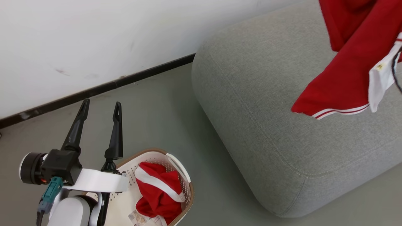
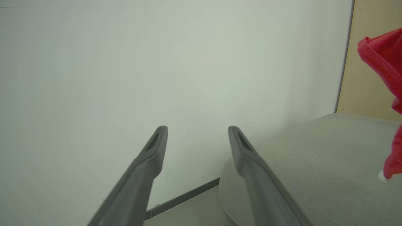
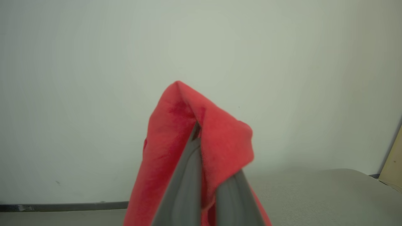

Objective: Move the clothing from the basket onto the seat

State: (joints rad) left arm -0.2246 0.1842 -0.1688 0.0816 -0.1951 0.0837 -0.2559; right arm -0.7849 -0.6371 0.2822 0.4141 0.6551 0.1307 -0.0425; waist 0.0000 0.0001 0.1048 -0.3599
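Pale wall [image 1: 94,47], black baseboard [image 1: 125,80], grey-green floor [image 1: 163,119], so that's the backdrop. The right gripper [image 3: 201,138] is seen clamped tight on a fold of a red garment [image 3: 176,150], with the cloth draped right over the fingertips. That garment is held up in the air over the far right part of the grey seat [image 1: 267,94]. Its white-striped hem and a white panel are hung low over the cushion, tbh whether the hem is touching the fabric can't be told. The left gripper [image 1: 101,103] is held with its fingers spread wide and nothing between them, pointed toward the wall, over the left side of the basket [image 1: 190,188] in the head view. The basket is parked on the floor, near the seat's front-left corner but apart from it. A second red garment [image 1: 160,191] with a white stripe is seen crumpled inside it, beside a sticker [image 1: 136,217] on the base.
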